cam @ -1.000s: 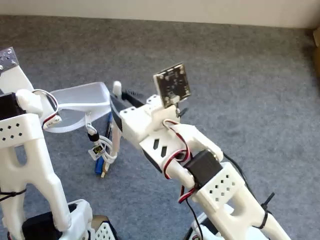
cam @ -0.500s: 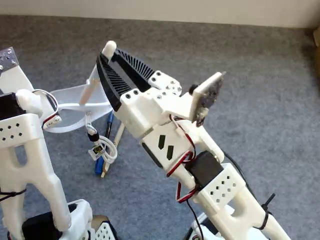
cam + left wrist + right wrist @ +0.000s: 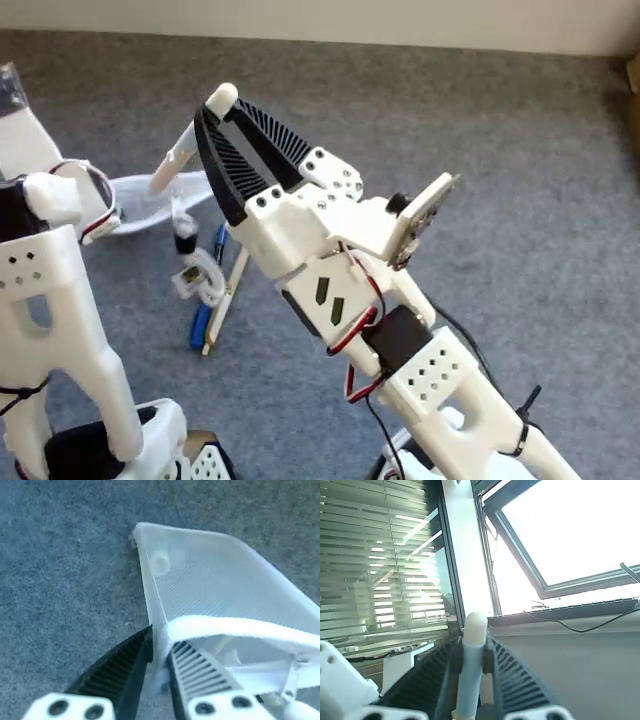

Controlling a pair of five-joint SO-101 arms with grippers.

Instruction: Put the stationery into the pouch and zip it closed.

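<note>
Pouch (image 3: pixel 225 590): white mesh, held up off the grey carpet (image 3: pixel 500 150) by the left gripper, on the left arm's side, mouth propped open.
- Left gripper (image 3: pixel 160 655) is pinched nearly closed on the pouch's side edge just below the white zip band.
- The fabric buckles at the pinch, so I judge it soft, very light and with no shape of its own. It should sag or slide if pushed. The stitched band looks like the best place to grip, not the bare mesh.
- A cord and tag (image 3: pixel 195 282) hang off the pouch end, probably the zip pull. Small and loose, so fiddly to catch.

White pen (image 3: pixel 175 160):
- Clamped between the black ribbed jaws of the right gripper (image 3: pixel 222 108), which is raised off the carpet.
- The capped end sticks out past the fingertips. The barrel slants down toward the pouch mouth.
- Right wrist view shows the right gripper (image 3: pixel 472 642) narrow around the white pen (image 3: pixel 472 630).
- Judged stiff, light and smooth plastic. Held this near 1 end it may swivel in the jaws when the low end meets fabric.
- I cannot tell whether the tip is inside the mouth.

2 more items lie on the carpet, side by side: a blue pen (image 3: pixel 200 325) and a wooden pencil (image 3: pixel 225 298).
- Both are thin, rigid and lie flat.
- Judged best taken across the shaft near mid-length, and they may roll.
</note>
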